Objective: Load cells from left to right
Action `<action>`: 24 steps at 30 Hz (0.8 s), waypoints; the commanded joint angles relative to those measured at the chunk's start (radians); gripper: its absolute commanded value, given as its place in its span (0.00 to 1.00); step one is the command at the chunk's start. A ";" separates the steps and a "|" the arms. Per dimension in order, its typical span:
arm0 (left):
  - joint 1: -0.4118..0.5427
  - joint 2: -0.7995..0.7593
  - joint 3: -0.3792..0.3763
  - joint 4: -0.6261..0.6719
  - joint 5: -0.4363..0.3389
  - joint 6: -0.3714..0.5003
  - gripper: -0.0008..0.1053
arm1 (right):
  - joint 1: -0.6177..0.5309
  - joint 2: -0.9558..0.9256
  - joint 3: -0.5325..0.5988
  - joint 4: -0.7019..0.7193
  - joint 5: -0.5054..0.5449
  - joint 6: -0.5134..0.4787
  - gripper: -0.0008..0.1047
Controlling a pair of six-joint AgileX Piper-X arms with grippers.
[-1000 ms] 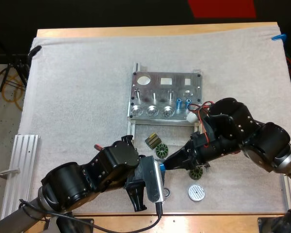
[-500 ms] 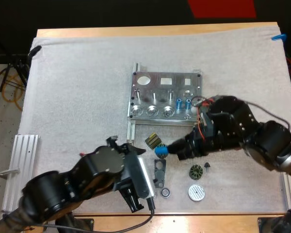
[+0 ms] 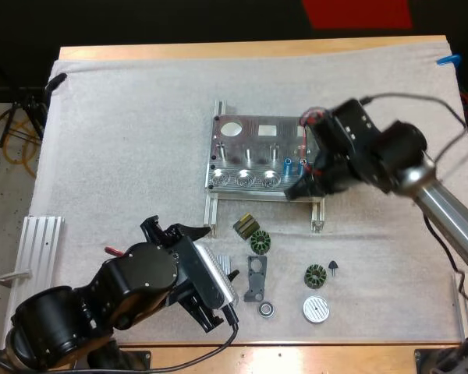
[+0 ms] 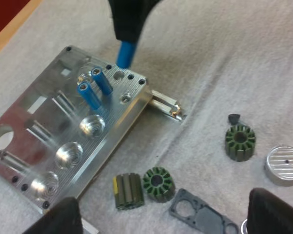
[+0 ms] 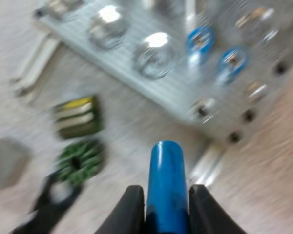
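Right tool (image 5: 165, 207) clamps a blue cylinder (image 5: 166, 170) over the metal fixture (image 3: 285, 144).

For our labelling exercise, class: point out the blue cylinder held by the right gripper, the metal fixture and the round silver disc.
blue cylinder (image 5: 167, 185): right wrist view, middle of its shaft
metal fixture (image 4: 110, 109): left wrist view, ribbed front strip
silver disc (image 3: 315, 309): high view, centre of its top face

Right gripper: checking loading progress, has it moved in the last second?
Yes. Right gripper, shut on a blue cylinder, travelled from the small dark parts to the fixture's near right corner.
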 commanded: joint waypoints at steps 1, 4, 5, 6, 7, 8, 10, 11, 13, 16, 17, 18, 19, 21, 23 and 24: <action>-0.002 -0.004 -0.009 0.000 -0.031 -0.009 0.65 | -0.020 0.032 -0.034 0.010 0.044 -0.041 0.01; -0.002 -0.004 -0.009 0.000 -0.031 -0.009 0.65 | -0.049 0.103 -0.069 0.011 0.050 -0.071 0.01; -0.002 -0.004 -0.009 0.000 -0.031 -0.009 0.65 | -0.054 0.117 -0.073 0.011 0.050 -0.073 0.01; -0.002 -0.004 -0.009 0.000 -0.031 -0.009 0.65 | -0.062 0.143 -0.084 0.014 0.061 -0.082 0.01; -0.002 -0.004 -0.009 0.000 -0.031 -0.009 0.65 | -0.066 0.168 -0.095 0.018 0.069 -0.090 0.01; -0.002 -0.004 -0.009 0.000 -0.031 -0.009 0.65 | -0.068 0.175 -0.100 0.020 0.073 -0.098 0.01; -0.002 -0.004 -0.009 0.000 -0.031 -0.009 0.65 | -0.073 0.211 -0.113 0.021 0.078 -0.104 0.01; -0.002 -0.004 -0.009 0.000 -0.031 -0.009 0.65 | -0.073 0.222 -0.116 0.021 0.088 -0.111 0.01; -0.002 -0.004 -0.009 0.000 -0.031 -0.009 0.65 | -0.073 0.247 -0.123 0.021 0.130 -0.133 0.01; -0.002 -0.004 -0.009 0.000 -0.031 -0.009 0.65 | -0.073 0.270 -0.124 0.019 0.157 -0.145 0.01; -0.002 -0.004 -0.009 0.000 -0.031 -0.009 0.65 | -0.073 0.274 -0.124 0.019 0.164 -0.146 0.01; -0.002 -0.004 -0.009 0.000 -0.031 -0.009 0.65 | -0.073 0.282 -0.124 0.017 0.165 -0.145 0.01; -0.002 -0.004 -0.009 0.000 -0.031 -0.009 0.65 | -0.073 0.286 -0.124 0.015 0.165 -0.145 0.01; -0.002 -0.004 -0.009 0.000 -0.031 -0.009 0.65 | -0.073 0.296 -0.124 0.010 0.165 -0.145 0.01; -0.002 -0.004 -0.009 0.000 -0.031 -0.009 0.65 | -0.073 0.302 -0.124 0.004 0.165 -0.145 0.01; -0.002 -0.004 -0.009 0.000 -0.031 -0.009 0.65 | -0.073 0.305 -0.126 0.000 0.165 -0.145 0.01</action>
